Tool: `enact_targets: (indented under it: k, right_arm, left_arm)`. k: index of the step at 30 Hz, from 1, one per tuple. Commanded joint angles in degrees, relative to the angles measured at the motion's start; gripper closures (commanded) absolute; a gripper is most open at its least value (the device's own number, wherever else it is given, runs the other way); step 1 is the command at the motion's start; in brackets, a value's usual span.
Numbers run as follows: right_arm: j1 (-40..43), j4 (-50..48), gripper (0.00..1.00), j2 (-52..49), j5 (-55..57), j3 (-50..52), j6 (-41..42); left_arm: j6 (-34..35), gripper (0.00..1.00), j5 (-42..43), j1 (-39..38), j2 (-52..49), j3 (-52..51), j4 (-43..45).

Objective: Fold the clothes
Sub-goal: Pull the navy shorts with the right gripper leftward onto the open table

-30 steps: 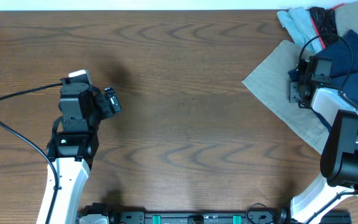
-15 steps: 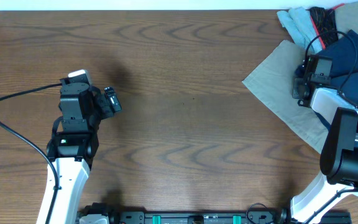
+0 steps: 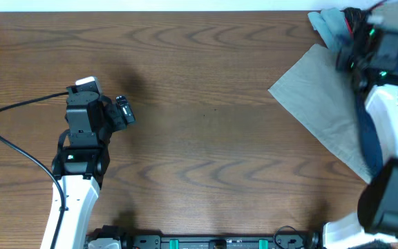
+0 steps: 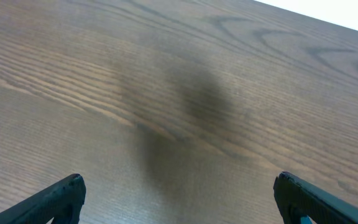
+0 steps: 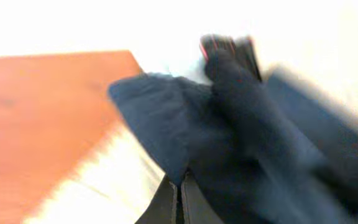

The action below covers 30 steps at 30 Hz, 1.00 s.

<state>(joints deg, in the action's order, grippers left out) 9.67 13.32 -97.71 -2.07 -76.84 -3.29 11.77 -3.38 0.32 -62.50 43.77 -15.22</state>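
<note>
The clothes, dark navy shorts, hang bunched from my right gripper, whose fingers are shut on a fold of the fabric. In the overhead view the right gripper is blurred with motion near the table's far right corner, and a strip of the navy shorts trails down beside the white arm. Most of the shorts are hidden by that arm. My left gripper hovers over bare wood at the left, and in the left wrist view the left gripper is wide open with nothing between its fingers.
A large khaki-beige garment lies spread at the right, under the lifted shorts. A light blue cloth and dark cables sit at the far right corner. The wooden table stretches between the two arms.
My right gripper shut on the navy shorts, then lifted and swung toward the far right corner, pulling the fabric up off the khaki garment. The left arm has not moved.
</note>
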Motion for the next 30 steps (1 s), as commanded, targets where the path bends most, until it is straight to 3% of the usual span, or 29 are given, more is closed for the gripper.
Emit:
enact_targets:
  k: [1, 6, 16, 18, 19, 20, 22, 26, 30]
  right_arm:
    - [-7.0, -0.2, 0.98, 4.7, -19.1, -5.4, 3.4]
    - [-18.0, -0.2, 0.93, 5.5, -31.1, -7.9, 4.7]
    - [-39.7, 14.7, 0.8, 0.9, -28.1, -7.8, 5.4]
    - [-42.1, 16.9, 0.7, 0.1, -21.6, -7.8, 5.4]
    - [-42.6, 17.7, 0.59, 0.1, -18.1, -7.8, 5.4]
    - [-43.1, 18.8, 0.42, 0.1, -11.9, -7.8, 5.5]
    - [-43.2, 20.0, 0.24, 0.3, -1.8, -7.8, 6.8]
    - [-41.9, 20.8, 0.26, -0.1, 12.2, -7.8, 6.1]
    - [-40.4, 21.9, 0.23, -2.3, 12.5, -7.8, 3.8]
  left_arm:
    - [0.1, 0.02, -0.1, 0.3, 0.0, 1.4, 0.0]
    - [0.1, 0.02, -0.1, 0.3, 0.0, 1.4, 0.0]
    - [0.1, 0.02, -0.1, 0.3, 0.0, 1.4, 0.0]
    - [0.1, 0.02, -0.1, 0.3, 0.0, 1.4, 0.1]
    - [0.1, 0.03, -0.1, 0.3, 0.0, 1.4, 0.1]
    - [0.1, 0.02, -0.1, 0.3, 0.0, 1.4, 0.1]
    - [0.1, 0.02, -0.1, 0.3, 0.0, 1.4, 0.0]
    - [0.1, 0.02, -0.1, 0.3, 0.0, 1.4, 0.0]
    - [0.1, 0.02, 0.0, 0.3, 0.0, 1.4, -0.4]
